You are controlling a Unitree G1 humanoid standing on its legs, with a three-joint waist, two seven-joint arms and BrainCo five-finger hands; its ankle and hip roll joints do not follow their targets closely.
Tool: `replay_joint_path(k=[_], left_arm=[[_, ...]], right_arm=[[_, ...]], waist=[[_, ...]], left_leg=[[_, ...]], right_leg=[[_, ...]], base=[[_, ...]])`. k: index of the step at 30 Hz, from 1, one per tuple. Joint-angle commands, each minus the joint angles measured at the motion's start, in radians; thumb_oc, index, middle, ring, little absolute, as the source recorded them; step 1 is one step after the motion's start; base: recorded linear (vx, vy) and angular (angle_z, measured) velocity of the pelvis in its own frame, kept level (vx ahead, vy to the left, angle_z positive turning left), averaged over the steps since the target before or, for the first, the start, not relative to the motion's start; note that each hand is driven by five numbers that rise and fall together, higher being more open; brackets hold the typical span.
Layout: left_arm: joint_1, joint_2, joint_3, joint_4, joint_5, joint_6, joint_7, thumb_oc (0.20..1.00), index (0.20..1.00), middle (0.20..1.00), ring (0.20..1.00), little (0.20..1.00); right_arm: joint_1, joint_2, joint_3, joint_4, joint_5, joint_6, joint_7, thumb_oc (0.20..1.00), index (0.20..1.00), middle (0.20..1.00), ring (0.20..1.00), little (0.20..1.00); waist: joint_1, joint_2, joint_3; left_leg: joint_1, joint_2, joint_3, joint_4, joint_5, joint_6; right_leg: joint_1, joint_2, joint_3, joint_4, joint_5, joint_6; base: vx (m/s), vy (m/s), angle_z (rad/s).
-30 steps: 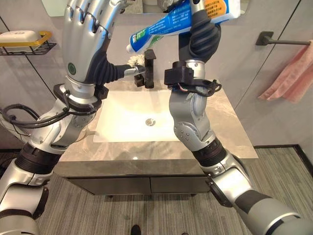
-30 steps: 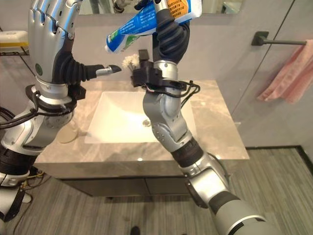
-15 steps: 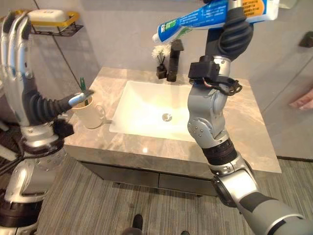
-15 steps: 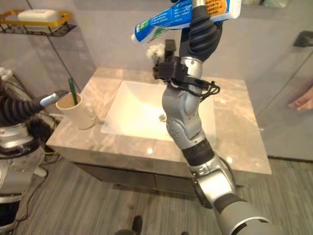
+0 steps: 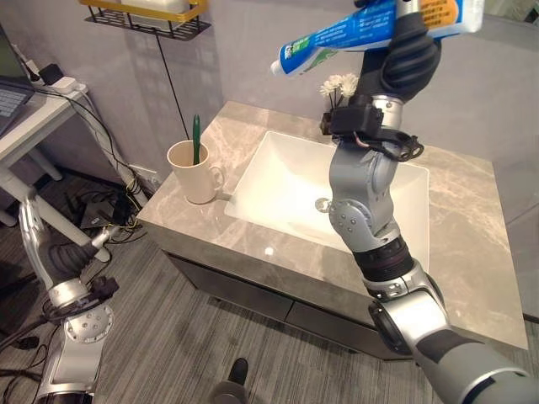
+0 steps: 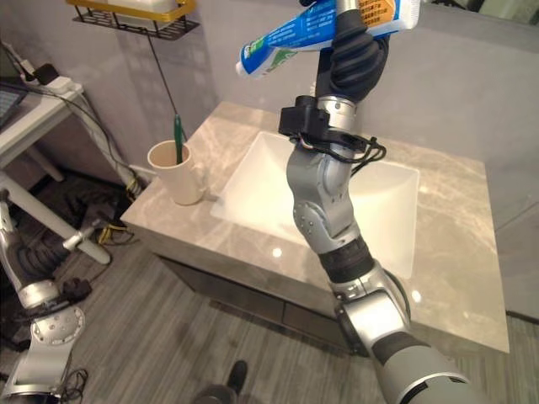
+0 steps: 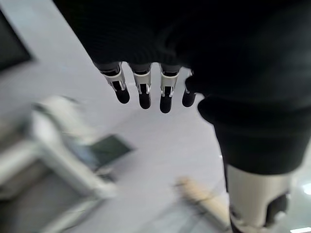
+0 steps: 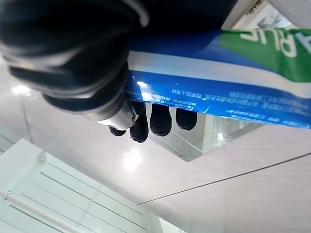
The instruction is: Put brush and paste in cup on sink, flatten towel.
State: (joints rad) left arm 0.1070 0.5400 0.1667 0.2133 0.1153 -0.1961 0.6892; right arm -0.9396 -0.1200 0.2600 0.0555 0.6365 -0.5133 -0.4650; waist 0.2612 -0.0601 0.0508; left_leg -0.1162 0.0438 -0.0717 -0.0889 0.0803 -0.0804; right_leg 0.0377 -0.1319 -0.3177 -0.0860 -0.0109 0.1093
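Right hand (image 5: 410,52) clenched round the blue-and-white toothpaste tube (image 5: 370,27), held high above the white sink basin (image 5: 290,181).
The tube lies near level, cap end toward the robot's left, where the cream mug (image 5: 192,172) stands on the grey marble desk (image 5: 472,252), green toothbrush (image 5: 196,140) upright inside. The left hand (image 7: 146,87), fingers straight and empty, is held out left of the counter, so the right is the nearer.

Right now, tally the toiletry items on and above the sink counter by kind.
Cup: 1
Toothbrush, standing in the cup: 1
Toothpaste tube, held above the sink by the right hand: 1
Total: 3
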Motion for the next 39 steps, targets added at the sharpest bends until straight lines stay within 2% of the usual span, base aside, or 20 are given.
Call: replay_joint_path(k=[1,2,3,4,7,8,9,10,11,12,18,24,39], left_arm=[[-0.018,-0.036,-0.048,0.226,-0.189,0.006,-0.051,1.000,1.000,1.000,1.000,1.000],[-0.023,-0.047,-0.058,0.255,-0.231,0.006,-0.070,1.000,1.000,1.000,1.000,1.000],[-0.039,-0.107,-0.067,0.370,-0.383,0.008,-0.102,1.000,1.000,1.000,1.000,1.000],[-0.045,-0.103,-0.075,0.389,-0.387,0.013,-0.122,1.000,1.000,1.000,1.000,1.000],[-0.091,-0.132,-0.143,0.641,-0.400,0.067,-0.187,1.000,1.000,1.000,1.000,1.000],[-0.107,-0.141,-0.170,0.738,-0.387,0.093,-0.224,1.000,1.000,1.000,1.000,1.000],[-0.107,-0.141,-0.170,0.738,-0.387,0.093,-0.224,1.000,1.000,1.000,1.000,1.000],[-0.114,-0.150,-0.196,0.812,-0.363,0.117,-0.247,1.000,1.000,1.000,1.000,1.000],[-0.142,-0.171,-0.234,0.935,-0.347,0.140,-0.308,1.000,1.000,1.000,1.000,1.000],[-0.147,-0.178,-0.258,0.986,-0.307,0.151,-0.331,1.000,1.000,1.000,1.000,1.000],[-0.145,-0.241,-0.330,1.147,-0.192,0.193,-0.407,1.000,1.000,1.000,1.000,1.000],[-0.125,-0.252,-0.380,1.160,-0.107,0.192,-0.439,1.000,1.000,1.000,1.000,1.000],[-0.171,-0.245,-0.444,1.119,-0.104,0.168,-0.410,1.000,1.000,1.000,1.000,1.000]], right_arm=[[-0.069,-0.011,0.026,0.011,0.018,0.000,0.044,0.200,0.200,0.200,0.200,0.200],[-0.072,0.000,0.032,0.022,0.024,0.003,0.047,0.200,0.200,0.200,0.200,0.200],[-0.079,0.025,0.043,0.042,0.036,0.012,0.051,0.200,0.200,0.200,0.200,0.200],[-0.082,0.030,0.049,0.044,0.038,0.011,0.052,0.200,0.200,0.200,0.200,0.200],[-0.110,0.069,0.074,0.089,0.042,0.020,0.060,0.200,0.200,0.200,0.200,0.200],[-0.121,0.075,0.081,0.100,0.044,0.020,0.067,0.200,0.200,0.200,0.200,0.200],[-0.121,0.075,0.081,0.100,0.044,0.020,0.067,0.200,0.200,0.200,0.200,0.200],[-0.125,0.087,0.086,0.117,0.045,0.023,0.075,0.200,0.200,0.200,0.200,0.200],[-0.131,0.117,0.093,0.138,0.064,0.018,0.093,0.200,0.200,0.200,0.200,0.200],[-0.133,0.127,0.093,0.149,0.071,0.014,0.100,0.200,0.200,0.200,0.200,0.200],[-0.124,0.197,0.105,0.202,0.109,0.009,0.130,0.200,0.200,0.200,0.200,0.200],[-0.144,0.182,0.086,0.224,0.075,0.022,0.126,0.200,0.200,0.200,0.200,0.200],[-0.169,0.089,0.020,0.274,-0.024,0.037,0.045,0.200,0.200,0.200,0.200,0.200]], waist=[[0.015,-0.033,-0.050],[0.013,-0.032,-0.049],[0.010,-0.032,-0.045],[0.008,-0.030,-0.045],[-0.003,-0.031,-0.041],[-0.007,-0.031,-0.039],[-0.007,-0.031,-0.040],[-0.014,-0.031,-0.040],[-0.020,-0.031,-0.038],[-0.023,-0.031,-0.039],[-0.020,-0.044,-0.047],[0.007,-0.062,-0.046],[0.066,-0.089,-0.020]], left_leg=[[-0.021,0.031,0.002,0.002,0.020,-0.015],[-0.024,0.031,0.003,0.002,0.021,-0.014],[-0.020,0.032,0.006,0.002,0.019,-0.013],[-0.025,0.031,0.006,0.002,0.022,-0.012],[-0.025,0.034,0.014,0.002,0.022,-0.010],[-0.024,0.034,0.017,0.002,0.022,-0.010],[-0.024,0.034,0.016,0.002,0.022,-0.010],[-0.025,0.035,0.019,0.002,0.022,-0.008],[-0.025,0.036,0.022,0.002,0.021,-0.007],[-0.025,0.037,0.024,0.002,0.020,-0.007],[-0.029,0.038,0.031,0.002,0.017,-0.007],[-0.046,0.033,0.015,0.002,0.017,-0.007],[-0.090,-0.006,-0.052,0.002,0.023,0.004]], right_leg=[[0.019,-0.092,0.016,-0.001,0.074,0.037],[0.016,-0.092,0.016,-0.001,0.076,0.038],[0.016,-0.092,0.019,-0.001,0.075,0.038],[0.011,-0.092,0.020,-0.001,0.079,0.038],[0.004,-0.091,0.025,-0.001,0.083,0.039],[0.004,-0.090,0.027,-0.001,0.083,0.039],[0.003,-0.090,0.027,-0.001,0.083,0.039],[0.000,-0.090,0.031,-0.001,0.085,0.039],[-0.004,-0.089,0.036,-0.001,0.087,0.039],[-0.006,-0.089,0.038,-0.001,0.088,0.039],[-0.014,-0.093,0.045,-0.001,0.089,0.039],[-0.015,-0.095,0.029,-0.001,0.090,0.042],[-0.002,-0.109,-0.030,-0.001,0.094,0.055]], base=[[0.00,0.033,0.10],[0.00,0.034,0.06],[-0.01,0.029,0.03],[-0.01,0.034,0.00],[0.00,0.033,-0.02],[0.00,0.022,-0.03],[0.00,0.000,0.00],[0.00,0.035,0.01],[0.01,0.047,-0.02],[0.01,0.046,-0.07],[0.01,0.011,-0.02],[0.00,0.001,-0.01],[0.01,0.005,0.12]])
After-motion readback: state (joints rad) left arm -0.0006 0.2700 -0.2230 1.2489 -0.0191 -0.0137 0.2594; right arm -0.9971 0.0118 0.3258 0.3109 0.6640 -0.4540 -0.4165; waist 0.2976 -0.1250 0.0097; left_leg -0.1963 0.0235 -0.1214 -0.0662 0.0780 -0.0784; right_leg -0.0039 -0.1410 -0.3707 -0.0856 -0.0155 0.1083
